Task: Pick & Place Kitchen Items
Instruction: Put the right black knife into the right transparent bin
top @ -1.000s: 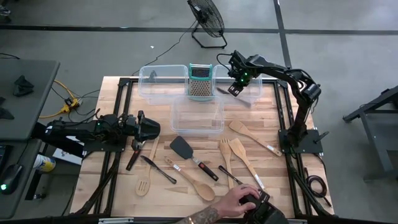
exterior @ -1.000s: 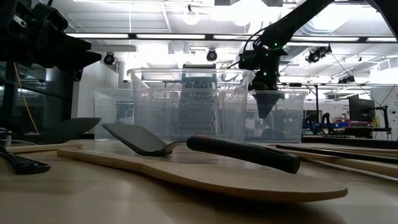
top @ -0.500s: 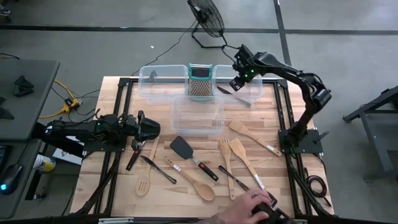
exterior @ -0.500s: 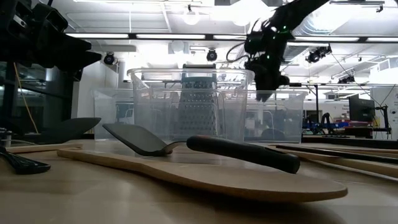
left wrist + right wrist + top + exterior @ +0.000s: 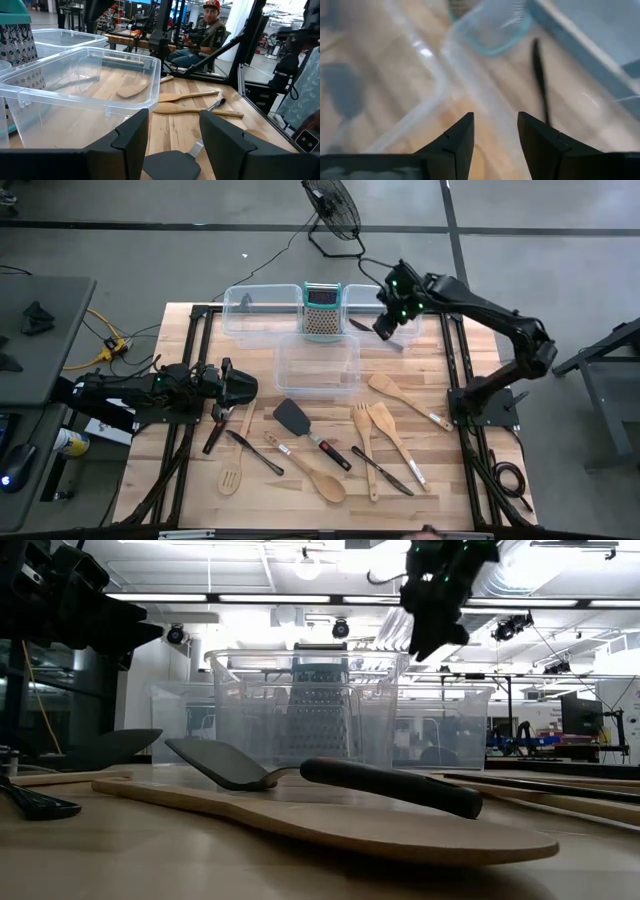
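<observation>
High view, right arm: we see the right gripper (image 5: 388, 326) at about 1 o'clock of the counter (image 5: 190, 480), raised over the far right bin (image 5: 400, 311). A dark-handled utensil (image 5: 362, 325) lies in that bin.
High view, left arm: the left gripper (image 5: 238, 387) waits at 9 o'clock, raised by the near bin (image 5: 317, 365).
High view, items: most utensils lie loose along the 6 o'clock edge: a black turner (image 5: 291, 417), a wooden spoon (image 5: 328, 485), a wooden fork (image 5: 364, 423) and a wooden spatula (image 5: 383, 417); another spatula (image 5: 385, 387) lies at 4 o'clock. The grater (image 5: 321, 311) stands at 12 o'clock between the far bins.
Low view: the right gripper (image 5: 437, 615) hangs above the bins, well clear of their rims, with nothing in it.
Left wrist view: the left fingers (image 5: 131, 136) stand apart and empty, with the turner's blade between them and the near bin just beside.
Right wrist view: the right fingers (image 5: 459, 134) are parted and hold nothing; below them we see bin walls and a dark handle (image 5: 540, 80).
Step, our judgement: one drop looks finished and the right arm is free for another item.
Next move, our judgement: swing toward 4 or 5 o'clock, descend over a wooden handle with fingers across it, then close.
</observation>
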Robot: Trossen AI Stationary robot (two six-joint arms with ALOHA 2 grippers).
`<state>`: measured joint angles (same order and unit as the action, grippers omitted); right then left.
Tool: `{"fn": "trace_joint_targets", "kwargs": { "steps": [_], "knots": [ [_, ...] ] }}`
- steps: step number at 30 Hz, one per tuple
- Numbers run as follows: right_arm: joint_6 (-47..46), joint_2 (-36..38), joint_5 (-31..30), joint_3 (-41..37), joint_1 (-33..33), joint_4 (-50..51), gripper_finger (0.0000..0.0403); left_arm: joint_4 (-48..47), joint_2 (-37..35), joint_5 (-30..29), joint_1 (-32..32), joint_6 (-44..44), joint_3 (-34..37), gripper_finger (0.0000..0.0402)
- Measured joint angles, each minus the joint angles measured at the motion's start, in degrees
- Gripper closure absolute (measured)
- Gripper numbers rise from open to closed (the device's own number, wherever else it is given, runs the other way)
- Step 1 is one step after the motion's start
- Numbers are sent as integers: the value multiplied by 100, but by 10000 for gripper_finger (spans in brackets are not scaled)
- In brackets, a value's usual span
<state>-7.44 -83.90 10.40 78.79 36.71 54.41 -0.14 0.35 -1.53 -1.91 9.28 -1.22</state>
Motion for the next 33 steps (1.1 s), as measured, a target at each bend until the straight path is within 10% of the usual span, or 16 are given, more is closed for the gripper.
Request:
{"fn": "trace_joint_targets", "kwargs": {
  "steps": [16, 33],
  "knots": [
    [-605, 1839, 26, -1501, -1957, 247, 261, 0, 0, 1, 2, 1, -1, 226],
    [-1711, 1940, -341, -2456, -4560, -490, 261, 0, 1, 1, 2, 2, 0, 226]
  ]
}}
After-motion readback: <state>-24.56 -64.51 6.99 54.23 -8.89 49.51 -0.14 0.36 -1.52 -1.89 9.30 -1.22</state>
